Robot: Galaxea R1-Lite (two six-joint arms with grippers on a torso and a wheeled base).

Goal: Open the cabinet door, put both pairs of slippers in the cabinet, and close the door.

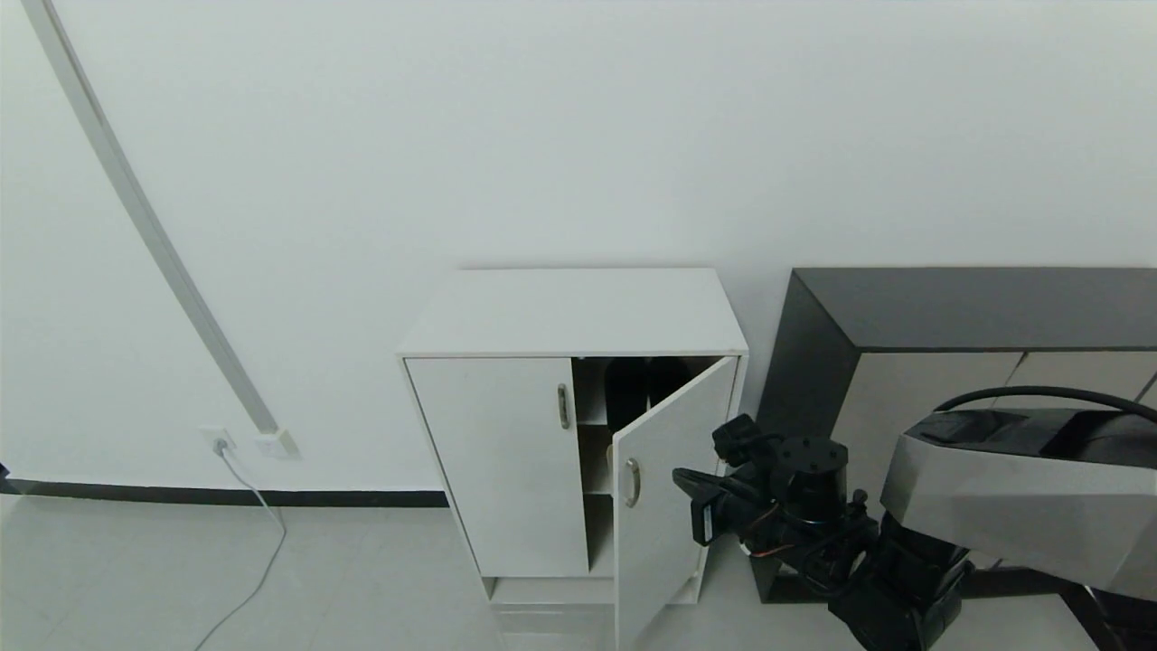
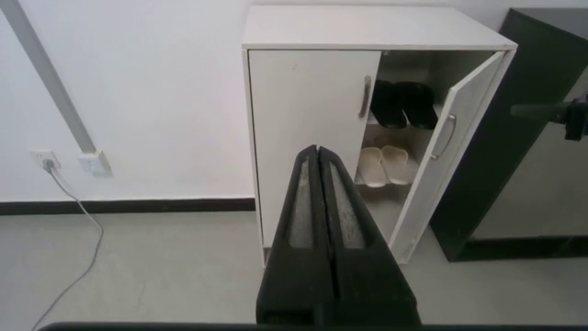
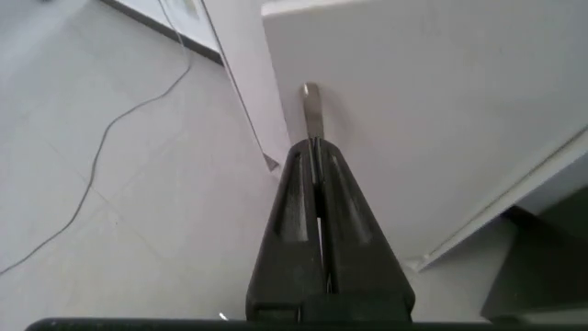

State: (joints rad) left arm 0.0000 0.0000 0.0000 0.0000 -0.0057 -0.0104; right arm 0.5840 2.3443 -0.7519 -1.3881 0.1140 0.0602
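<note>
The white cabinet [image 1: 569, 312] stands against the wall with its left door [image 1: 497, 461] closed and its right door [image 1: 669, 488] swung partly open. Inside, a black pair of slippers [image 2: 404, 103] sits on the upper shelf and a white pair of slippers [image 2: 386, 165] on the shelf below. My right gripper [image 3: 315, 142] is shut, with its tips just short of the open door's metal handle [image 3: 310, 110] on the outer face. My left gripper [image 2: 318, 152] is shut and empty, held back from the cabinet front.
A dark sideboard [image 1: 949, 307] with reflective fronts stands close to the cabinet's right. A wall socket [image 1: 220, 445] with a trailing cable [image 1: 258, 561] lies left, under a slanted grey conduit [image 1: 145, 217]. Bare floor spreads left of the cabinet.
</note>
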